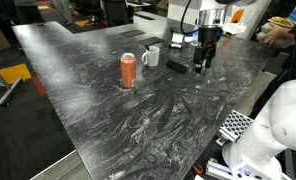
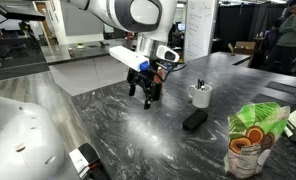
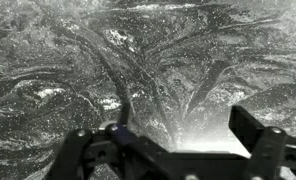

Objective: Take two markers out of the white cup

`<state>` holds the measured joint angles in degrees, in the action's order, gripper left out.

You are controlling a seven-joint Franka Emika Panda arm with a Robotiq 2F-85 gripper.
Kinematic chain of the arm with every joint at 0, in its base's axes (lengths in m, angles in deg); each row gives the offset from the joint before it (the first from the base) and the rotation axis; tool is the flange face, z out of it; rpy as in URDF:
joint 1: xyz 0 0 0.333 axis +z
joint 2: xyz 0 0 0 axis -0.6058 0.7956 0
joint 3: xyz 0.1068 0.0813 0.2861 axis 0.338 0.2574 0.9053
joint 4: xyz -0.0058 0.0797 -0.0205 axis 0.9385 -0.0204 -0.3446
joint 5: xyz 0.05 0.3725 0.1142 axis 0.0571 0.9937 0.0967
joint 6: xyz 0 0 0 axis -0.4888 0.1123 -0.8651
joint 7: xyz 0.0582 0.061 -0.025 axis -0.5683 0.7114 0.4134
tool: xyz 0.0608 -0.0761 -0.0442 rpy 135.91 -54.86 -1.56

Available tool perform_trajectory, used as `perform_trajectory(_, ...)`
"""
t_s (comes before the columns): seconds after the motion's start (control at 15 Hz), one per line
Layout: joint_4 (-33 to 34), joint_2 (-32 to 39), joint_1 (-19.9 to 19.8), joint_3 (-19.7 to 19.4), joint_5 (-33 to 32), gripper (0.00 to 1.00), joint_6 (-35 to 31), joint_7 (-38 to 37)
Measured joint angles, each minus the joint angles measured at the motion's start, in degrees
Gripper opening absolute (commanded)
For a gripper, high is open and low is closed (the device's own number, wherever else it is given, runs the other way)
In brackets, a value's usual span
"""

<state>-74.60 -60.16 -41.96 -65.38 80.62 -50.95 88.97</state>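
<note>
Tool: gripper (image 3: 168, 130) on the arm (image 2: 123, 14), pointing down, low over the table (image 1: 138, 125).
Tool state: in the wrist view the two fingers (image 3: 250, 128) stand apart with bare marbled tabletop between them. I judge the jaws spread and holding nothing.
Uncertain item: a slim dark line with a bluish end (image 3: 121, 120) lies close to one finger in the wrist view. I judge it a vein or shadow in the stone, not a marker on the table.
Task container: white cup (image 2: 200, 97), upright on the table and well apart from the gripper in both exterior views.
Task contents: two markers stand up out of the cup's mouth. Whether more are inside cannot be told.
Neighbours: black block (image 1: 176, 66) lies between cup and gripper. Orange can (image 1: 128, 70) stands just beside the cup on its far side from the block.
Step in hand: judged to be the stretch before the first pick, with the tool away from the cup and both markers not yet out.
Next move calls for: rising clear of the block, crossing to above the cup, and lining the jaws up either side of one of the protruding markers. Then closing on it and drawing straight up.
Risk: a sideways pull could tip the cup or knock the can.
</note>
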Motion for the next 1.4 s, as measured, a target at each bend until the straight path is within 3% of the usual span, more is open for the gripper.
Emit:
perform_trajectory(0.33, 2.42, 0.85, 0.30, 1.06, -5.03, 1.00, -0.49, 3.15)
perform_trajectory(0.53, 4.91, 3.62, 1.31, 1.32, -7.04, 1.00, -4.19, 6.40)
perform_trajectory(1.13, 9.28, 13.72, 2.12, 1.22, -9.07, 1.00, -27.13, 17.18)
perform_trajectory(1.4, 8.83, 14.92, 3.73, -1.01, -4.97, 1.00, -39.60, 26.67)
